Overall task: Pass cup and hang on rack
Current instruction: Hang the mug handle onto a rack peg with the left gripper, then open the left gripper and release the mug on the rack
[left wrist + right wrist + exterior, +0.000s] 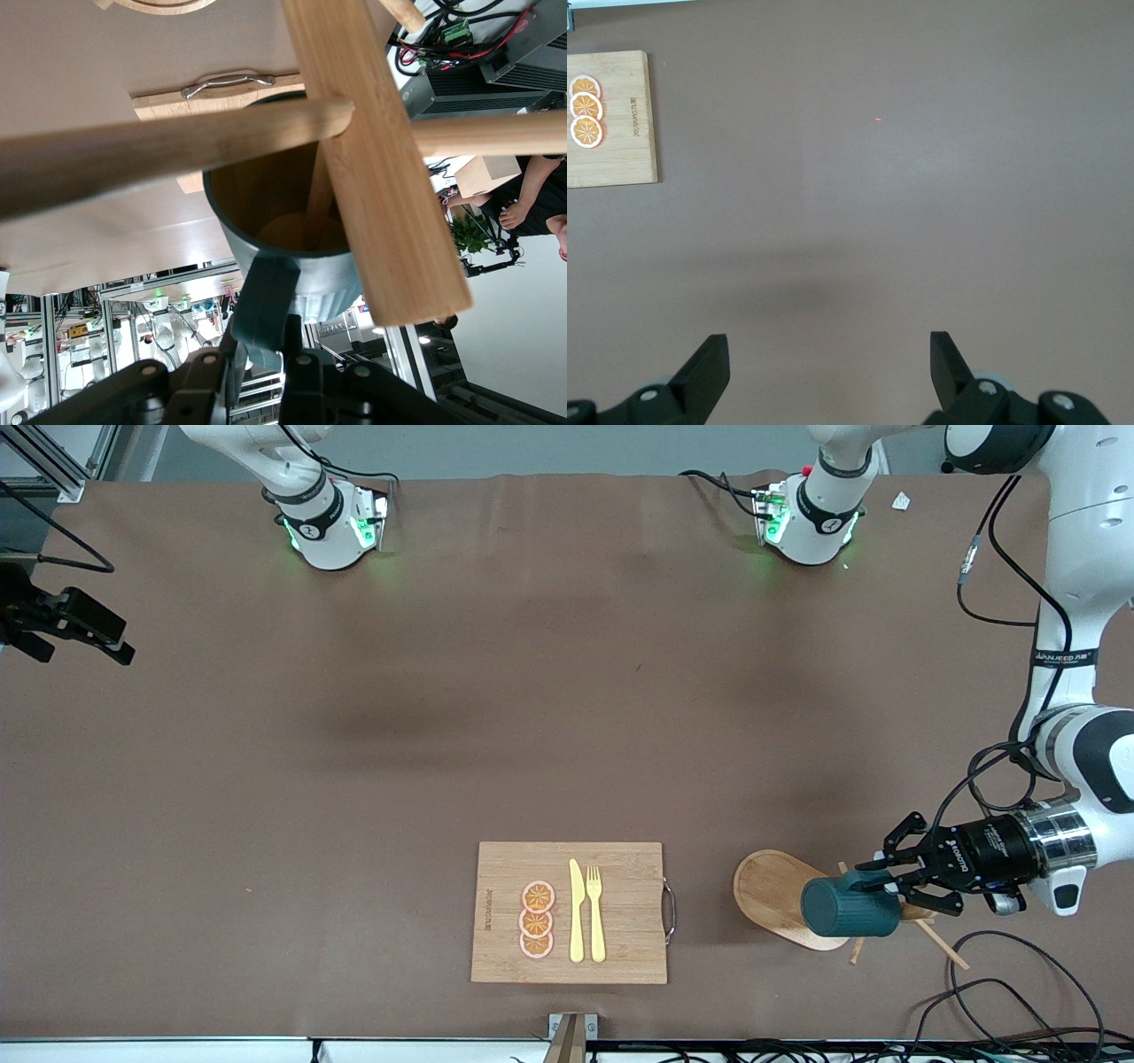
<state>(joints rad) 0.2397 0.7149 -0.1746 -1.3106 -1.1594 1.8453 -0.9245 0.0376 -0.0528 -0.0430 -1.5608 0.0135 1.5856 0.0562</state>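
The dark teal ribbed cup (846,908) lies on its side in the air, held by its handle in my left gripper (879,882), which is shut on it. It hangs over the wooden rack (769,893) near the left arm's end of the table. In the left wrist view the cup (292,266) shows its mustard inside right against the rack's post (372,159), under a peg (177,146); a thin peg seems to reach into its mouth. The handle (264,305) sits between the left gripper's (266,345) fingers. My right gripper (93,636) waits open at the right arm's end, over bare table (828,354).
A bamboo cutting board (496,872) with orange slices (537,919), a yellow knife (577,911) and a fork (595,912) lies beside the rack, near the front camera. Loose cables (1019,992) trail along the table edge by the left arm.
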